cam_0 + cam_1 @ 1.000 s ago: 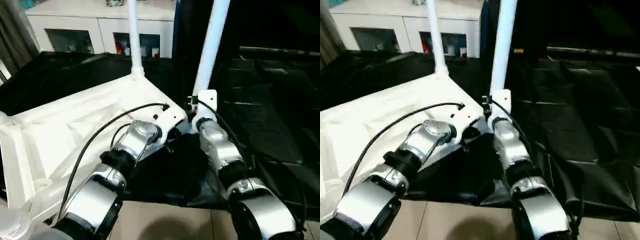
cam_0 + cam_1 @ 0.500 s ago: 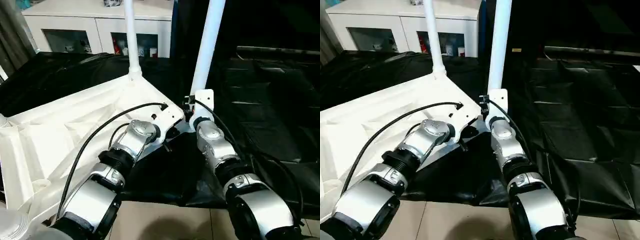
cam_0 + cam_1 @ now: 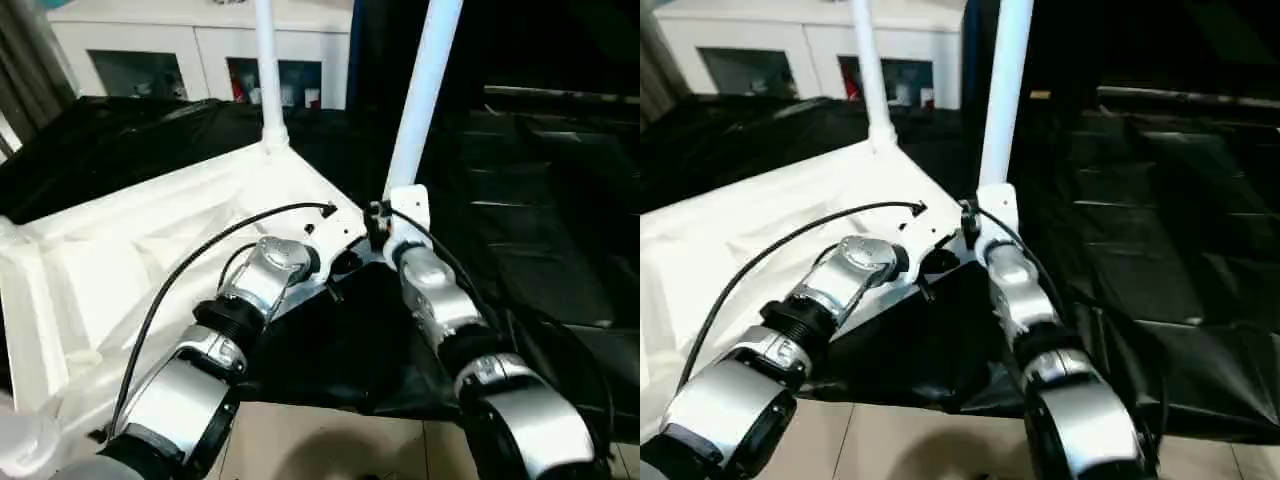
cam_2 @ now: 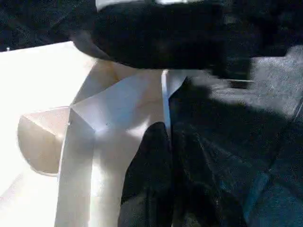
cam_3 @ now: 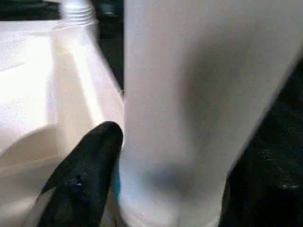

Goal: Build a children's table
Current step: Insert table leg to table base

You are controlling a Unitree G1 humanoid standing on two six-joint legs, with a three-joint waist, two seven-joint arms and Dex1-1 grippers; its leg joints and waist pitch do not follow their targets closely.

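Observation:
The children's table lies upside down on a black cloth, its white ribbed top (image 3: 140,250) facing up. Two white legs stand upright in corner sockets: one at the far corner (image 3: 268,80), one at the near right corner (image 3: 420,100). My right gripper (image 3: 385,225) sits at the foot of that near leg (image 5: 189,94), open, with the leg between its jaws and one black finger (image 5: 90,165) close beside it. My left gripper (image 4: 158,142) is shut on the thin rim of the top (image 4: 118,104), just left of the same corner.
A white glass-door cabinet (image 3: 150,50) stands along the back wall. The black cloth (image 3: 540,250) spreads far to the right in creased folds. Pale floor tiles (image 3: 330,440) show at the near edge. A grey curtain (image 3: 25,70) hangs at the far left.
The head views have tilted slightly. Both arms stay at the same corner of the top, and the near leg still stands upright in its socket.

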